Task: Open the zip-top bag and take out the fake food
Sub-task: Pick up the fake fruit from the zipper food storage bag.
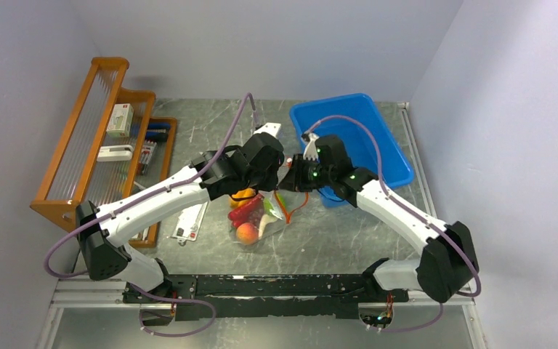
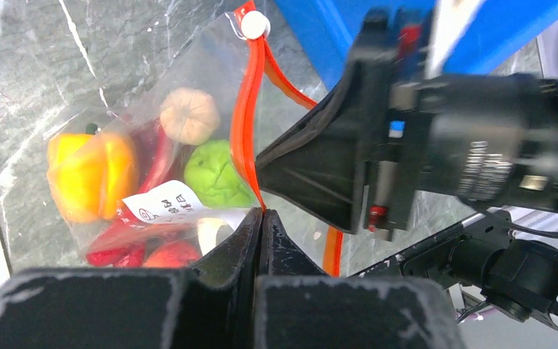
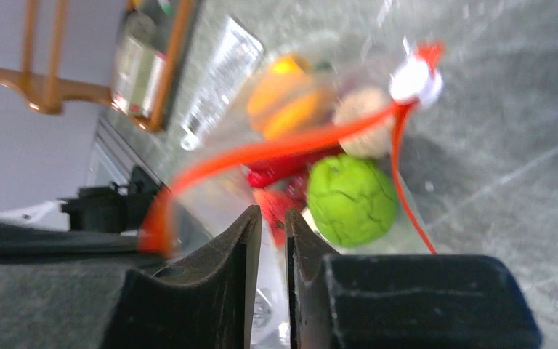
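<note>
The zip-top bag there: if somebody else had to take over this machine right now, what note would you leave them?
Left fingers: shut on the orange zip strip of the zip-top bag.
Right fingers: at the bag's mouth, nearly together; the view is blurred, so I cannot tell if they grip plastic.
Things: the bag is between the arms on the table; the fake food is inside it, with the cabbage near the mouth.
Done: the strip's two sides stand apart from the white slider on.
Left to do: widen the mouth and take the food out.
</note>
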{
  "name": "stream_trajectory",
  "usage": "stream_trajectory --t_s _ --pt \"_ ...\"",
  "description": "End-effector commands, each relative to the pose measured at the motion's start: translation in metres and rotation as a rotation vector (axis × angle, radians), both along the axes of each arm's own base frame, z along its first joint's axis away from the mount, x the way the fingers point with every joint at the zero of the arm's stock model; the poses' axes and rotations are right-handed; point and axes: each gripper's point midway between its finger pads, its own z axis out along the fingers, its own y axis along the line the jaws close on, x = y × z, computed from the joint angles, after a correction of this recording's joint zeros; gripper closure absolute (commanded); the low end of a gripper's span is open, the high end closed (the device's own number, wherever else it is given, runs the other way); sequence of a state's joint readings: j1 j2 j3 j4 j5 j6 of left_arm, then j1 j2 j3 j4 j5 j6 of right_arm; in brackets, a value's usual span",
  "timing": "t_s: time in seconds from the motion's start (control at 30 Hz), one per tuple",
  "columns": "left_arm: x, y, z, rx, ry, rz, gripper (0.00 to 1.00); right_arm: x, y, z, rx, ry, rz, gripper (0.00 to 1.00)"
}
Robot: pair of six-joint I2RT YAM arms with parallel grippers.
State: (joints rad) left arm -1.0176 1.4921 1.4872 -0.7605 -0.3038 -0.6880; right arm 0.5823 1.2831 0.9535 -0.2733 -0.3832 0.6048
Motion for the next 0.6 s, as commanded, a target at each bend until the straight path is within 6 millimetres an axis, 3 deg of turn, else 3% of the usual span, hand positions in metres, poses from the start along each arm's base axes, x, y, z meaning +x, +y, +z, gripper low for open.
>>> stream_trajectory --t_s 0.0,0.03,0.17,0.3,0.37,0.47,0.57 --pt "-0.001 -0.003 0.013 -0.066 -0.016 -0.010 0.89 -0.012 0.005 -0.027 0.011 0.065 0.053 0.81" --pt "-0.001 -0.003 0.014 -0.074 -0.015 -0.012 0.84 -0.014 0.007 -0.032 0.011 0.079 0.070 0.81" --pt "0.001 0.008 0.012 -0.088 -0.001 0.011 0.41 -0.017 0.009 -0.051 0.002 0.118 0.091 0.78" --pt "0.012 0.042 0.002 -0.118 0.044 0.081 0.31 -0.019 0.006 -0.064 -0.003 0.133 0.072 0.73" --pt "0.016 0.067 -0.013 -0.144 0.068 0.135 0.24 -0.021 0.005 -0.068 -0.013 0.137 0.080 0.70" --pt "0.021 0.102 -0.040 -0.203 0.124 0.220 0.21 -0.024 -0.001 -0.075 -0.058 0.134 0.098 0.64" --pt "0.014 0.120 -0.071 -0.228 0.192 0.267 0.14 -0.022 -0.013 -0.086 -0.153 0.121 0.093 0.55"
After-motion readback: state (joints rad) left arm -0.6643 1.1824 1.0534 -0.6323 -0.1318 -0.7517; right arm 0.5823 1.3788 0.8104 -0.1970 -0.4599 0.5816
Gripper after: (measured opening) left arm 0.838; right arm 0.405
